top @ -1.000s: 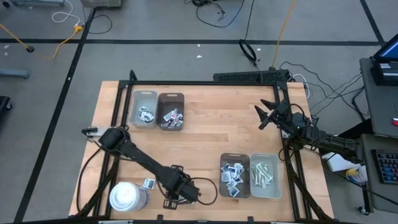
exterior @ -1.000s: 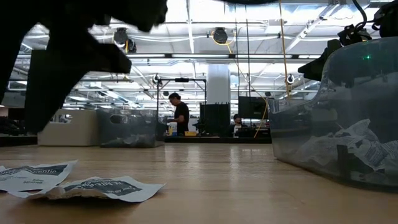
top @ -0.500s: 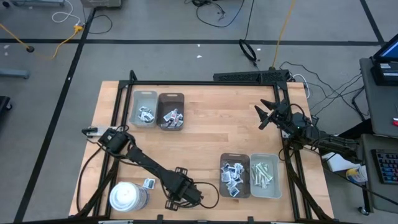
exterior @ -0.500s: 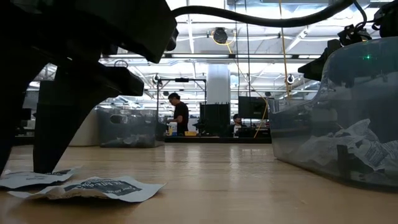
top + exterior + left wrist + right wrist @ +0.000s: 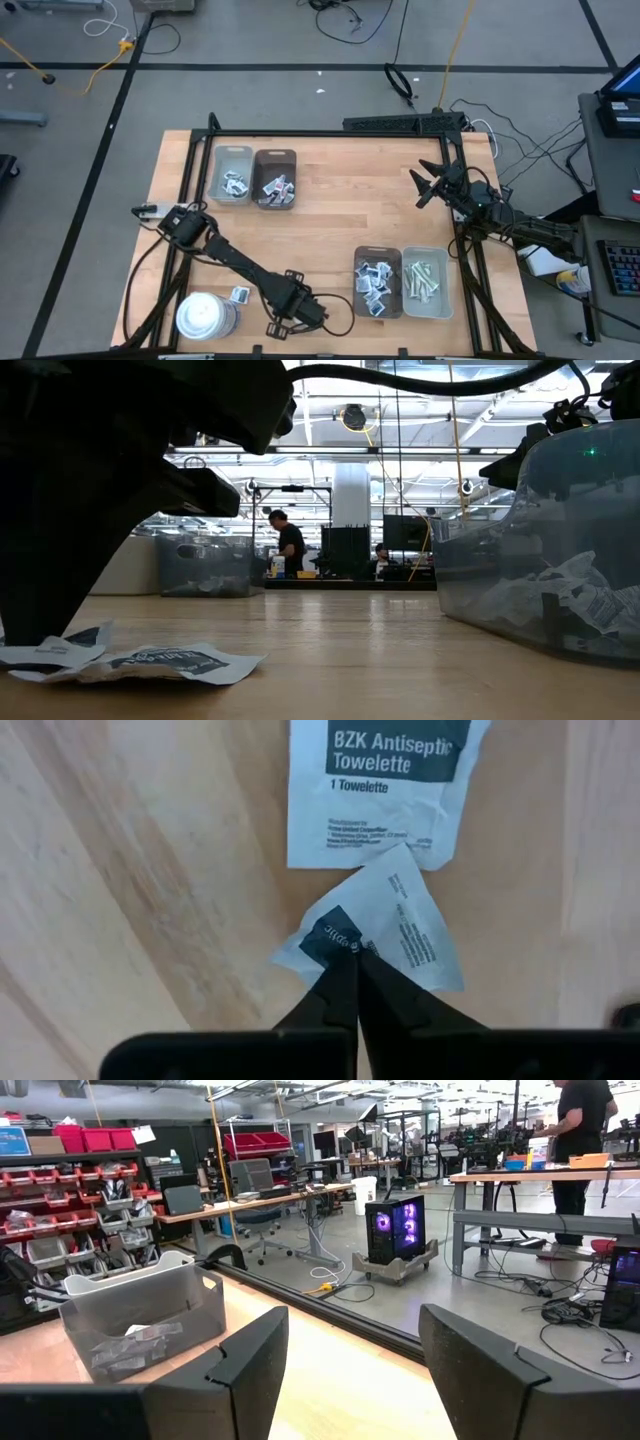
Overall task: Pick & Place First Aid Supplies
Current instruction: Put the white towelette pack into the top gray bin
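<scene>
From above, the left gripper (image 5: 270,327) was low at the table's near edge, beside the white cylinder (image 5: 205,317). Its wrist view showed fingers pinched on a folded packet (image 5: 385,925) (another packet (image 5: 385,790) lay touching it). The right gripper (image 5: 350,1370) waited, spread wide.

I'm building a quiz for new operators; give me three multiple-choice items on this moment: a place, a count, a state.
1. Where is the left gripper?
A. near table edge beside the white cylinder
B. over the far trays
C. off the table

2. How many loose packets lie before the left gripper's fingers?
A. one
B. two
C. five

3. The right gripper is:
A. shut on a packet
B. open, empty
C. shut on a tray

Key: A, the high view places it there; B, the flat packet and crumpled packet show; B, its fingers stand apart.
</scene>
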You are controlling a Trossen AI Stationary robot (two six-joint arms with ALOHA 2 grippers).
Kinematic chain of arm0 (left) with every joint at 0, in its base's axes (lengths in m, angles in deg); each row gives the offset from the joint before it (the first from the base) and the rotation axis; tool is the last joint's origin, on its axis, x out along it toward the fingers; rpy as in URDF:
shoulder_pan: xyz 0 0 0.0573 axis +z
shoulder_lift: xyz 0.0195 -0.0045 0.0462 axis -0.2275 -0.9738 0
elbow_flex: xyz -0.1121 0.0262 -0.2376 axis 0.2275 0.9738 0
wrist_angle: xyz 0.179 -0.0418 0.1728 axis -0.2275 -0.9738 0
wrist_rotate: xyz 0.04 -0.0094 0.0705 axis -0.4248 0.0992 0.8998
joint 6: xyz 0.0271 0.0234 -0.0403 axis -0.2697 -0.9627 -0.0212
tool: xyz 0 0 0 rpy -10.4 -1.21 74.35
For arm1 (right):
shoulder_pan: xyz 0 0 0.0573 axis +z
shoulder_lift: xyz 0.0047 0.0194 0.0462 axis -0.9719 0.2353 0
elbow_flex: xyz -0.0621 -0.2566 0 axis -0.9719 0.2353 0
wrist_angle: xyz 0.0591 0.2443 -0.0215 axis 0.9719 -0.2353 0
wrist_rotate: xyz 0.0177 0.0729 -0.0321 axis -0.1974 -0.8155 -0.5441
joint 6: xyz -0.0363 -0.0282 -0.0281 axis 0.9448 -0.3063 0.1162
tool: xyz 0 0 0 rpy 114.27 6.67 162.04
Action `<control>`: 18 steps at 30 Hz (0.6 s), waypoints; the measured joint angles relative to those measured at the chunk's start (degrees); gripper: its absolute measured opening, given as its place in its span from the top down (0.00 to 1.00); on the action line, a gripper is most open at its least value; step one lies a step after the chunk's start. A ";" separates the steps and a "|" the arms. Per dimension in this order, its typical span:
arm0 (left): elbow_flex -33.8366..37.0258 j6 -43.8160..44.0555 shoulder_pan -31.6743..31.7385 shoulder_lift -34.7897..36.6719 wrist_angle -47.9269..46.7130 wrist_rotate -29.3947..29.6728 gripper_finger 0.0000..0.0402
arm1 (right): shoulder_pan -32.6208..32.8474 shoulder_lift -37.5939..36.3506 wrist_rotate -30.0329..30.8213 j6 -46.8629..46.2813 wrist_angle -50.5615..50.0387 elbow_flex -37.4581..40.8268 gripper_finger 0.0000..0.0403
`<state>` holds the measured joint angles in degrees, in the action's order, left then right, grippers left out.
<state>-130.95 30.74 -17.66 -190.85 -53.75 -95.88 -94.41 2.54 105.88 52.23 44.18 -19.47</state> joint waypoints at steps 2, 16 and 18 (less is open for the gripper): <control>0.00 0.16 0.02 0.00 0.57 -0.20 0.99 | 0.00 0.02 0.02 -0.02 0.00 -0.02 0.45; 0.15 1.63 3.69 9.28 -5.99 1.66 1.00 | 0.00 0.00 0.00 0.00 0.00 0.00 0.45; 0.15 2.17 4.41 11.45 -6.67 2.13 1.00 | 0.00 0.02 0.01 -0.01 0.00 -0.01 0.45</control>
<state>-130.80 32.91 -13.25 -179.40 -60.42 -93.75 -94.41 2.56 105.89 52.21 44.18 -19.49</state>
